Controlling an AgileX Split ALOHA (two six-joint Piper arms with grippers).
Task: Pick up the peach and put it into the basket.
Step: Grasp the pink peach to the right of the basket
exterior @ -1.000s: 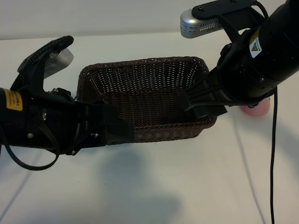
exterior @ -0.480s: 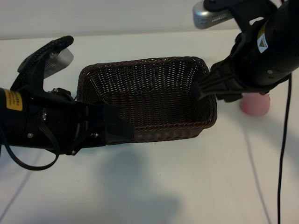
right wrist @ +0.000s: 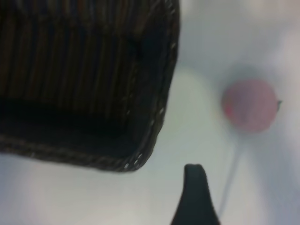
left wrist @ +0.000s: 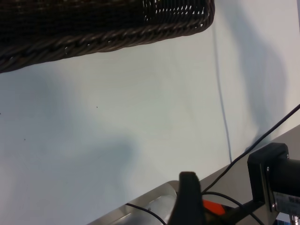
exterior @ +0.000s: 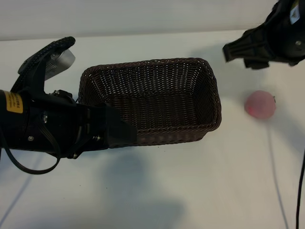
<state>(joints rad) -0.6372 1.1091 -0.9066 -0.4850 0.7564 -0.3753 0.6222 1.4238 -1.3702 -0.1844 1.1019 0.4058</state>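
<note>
With the peach (exterior: 260, 104) on the table right of the basket (exterior: 215, 102), the empty right gripper (exterior: 234, 51), jaws apart, hovers beyond it and must descend; left gripper (exterior: 121, 132) idles, jaws apart.

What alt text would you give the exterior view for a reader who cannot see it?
A small pink peach lies on the white table just right of an empty dark-brown wicker basket, not in it. The right claw hangs above the table beyond the peach, holding nothing. The left claw sits at the basket's near-left rim.
</note>
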